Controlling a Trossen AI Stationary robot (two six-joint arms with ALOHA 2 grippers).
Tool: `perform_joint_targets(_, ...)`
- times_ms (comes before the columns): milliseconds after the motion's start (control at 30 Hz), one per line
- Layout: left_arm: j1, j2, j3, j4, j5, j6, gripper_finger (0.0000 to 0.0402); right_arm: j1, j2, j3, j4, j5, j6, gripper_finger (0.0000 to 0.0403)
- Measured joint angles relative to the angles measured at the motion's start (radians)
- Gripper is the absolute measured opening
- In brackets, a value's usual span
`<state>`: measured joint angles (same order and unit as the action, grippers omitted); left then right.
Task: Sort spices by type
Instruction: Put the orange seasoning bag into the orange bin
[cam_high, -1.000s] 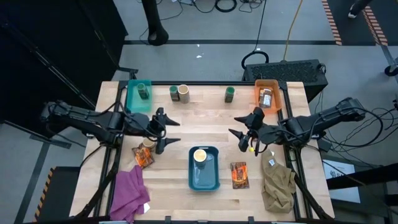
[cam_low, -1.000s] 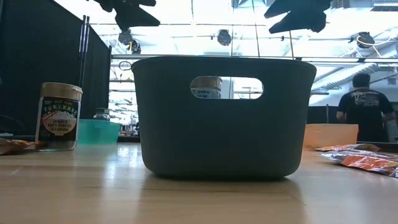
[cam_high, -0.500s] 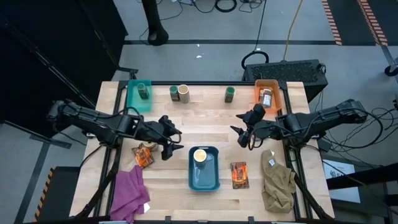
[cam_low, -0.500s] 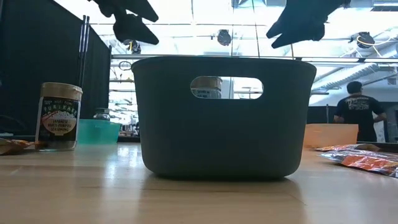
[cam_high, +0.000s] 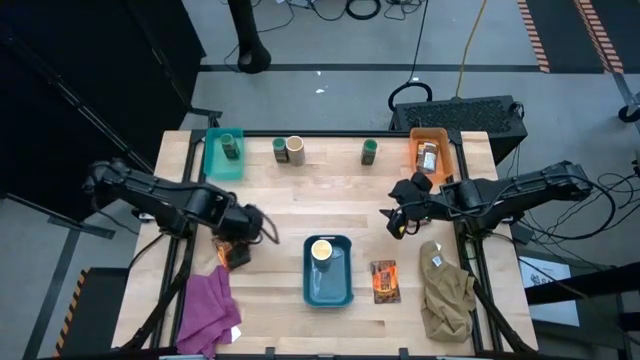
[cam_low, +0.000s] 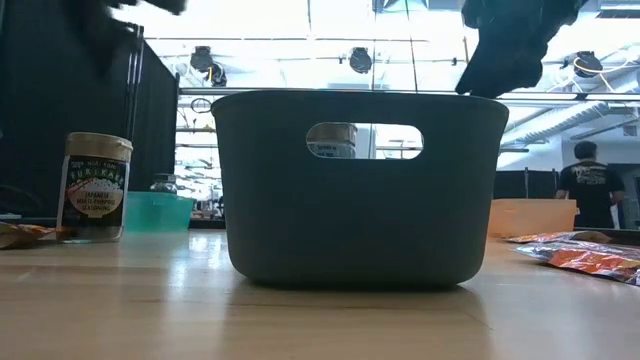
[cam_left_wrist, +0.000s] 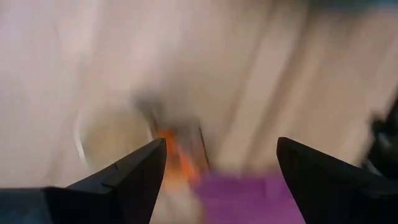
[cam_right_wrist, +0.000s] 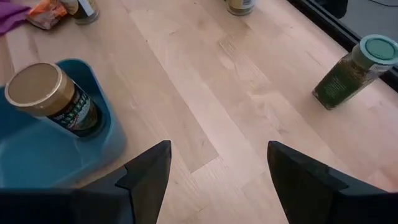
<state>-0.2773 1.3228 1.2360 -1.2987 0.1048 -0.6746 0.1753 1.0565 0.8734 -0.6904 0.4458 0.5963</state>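
Left gripper (cam_left_wrist: 214, 162), spread, hangs over a jar (cam_high: 238, 231) and packet (cam_high: 232, 252) lying close; it could snag both. Right gripper (cam_right_wrist: 214, 163) waits spread.

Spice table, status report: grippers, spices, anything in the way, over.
Left gripper open above the orange packet at the table's left. Right gripper open, empty, right of centre. One cream-topped jar in the blue bin. In the way: a jar right beside the orange packet.

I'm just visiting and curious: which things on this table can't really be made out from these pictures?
- Left wrist view: all motion-blurred; the orange packet is only a smear.
- Low view: the blue bin hides the table behind it.
- High view: the left gripper covers the packet and jar beneath it; labels too small to read.
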Motion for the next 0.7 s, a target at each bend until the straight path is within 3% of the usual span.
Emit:
perform_joint_targets(100, -0.042, -0.001, 0.011, -0.098, 0.058, -0.054, 0.0311, 0.0, 0.0, 0.0, 0.034, 0.0, -0.037, 0.0249)
perform_joint_targets(333, -0.129, 0.018, -0.018, -0.051, 0.032, -0.248, 0.0311, 0.0, 0.0, 0.0, 0.082, -0.002, -0.085, 0.0249)
perform_joint_targets(533, -0.306, 0.042, -0.019, -0.011, -0.173, -0.309, 0.0311, 0.0, 0.0, 0.0, 0.073, -0.003, -0.088, 0.0249)
perform_joint_targets(700, -0.386, 0.084, -0.019, -0.02, -0.294, -0.439, 0.0311, 0.0, 0.0, 0.0, 0.073, -0.003, -0.088, 0.0249)
